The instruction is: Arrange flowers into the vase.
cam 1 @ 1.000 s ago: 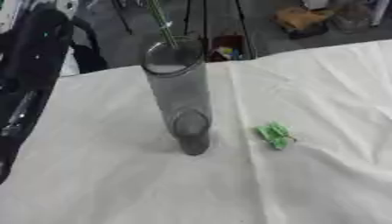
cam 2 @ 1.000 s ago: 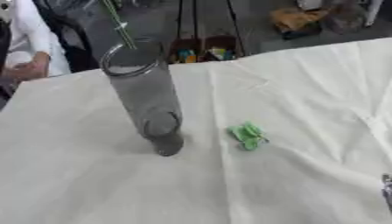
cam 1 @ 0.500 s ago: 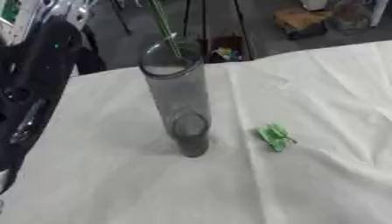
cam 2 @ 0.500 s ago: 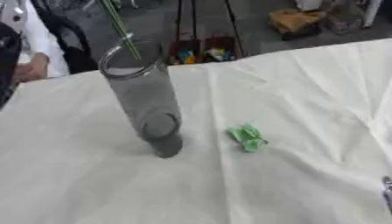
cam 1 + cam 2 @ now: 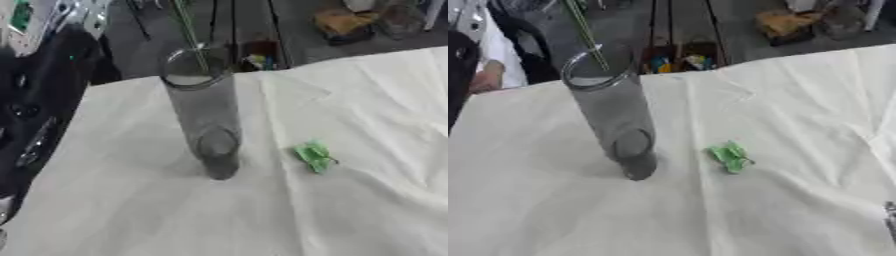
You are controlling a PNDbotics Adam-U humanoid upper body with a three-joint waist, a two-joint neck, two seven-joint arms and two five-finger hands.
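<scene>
Left eye view: vase (image 5: 206, 110) standing upright on white tabletop (image 5: 367, 210), green stem (image 5: 188, 30) entering its mouth (insertion step underway). Right eye view: green scrap (image 5: 730, 156) lying beside vase; hands' state cannot be told.

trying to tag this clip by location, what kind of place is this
Probably a lab or workshop set up for a demo, not a home. A white cloth covers the table that holds a tall clear vase with a green stem; behind it are dark tripod-like legs and floor clutter.
</scene>
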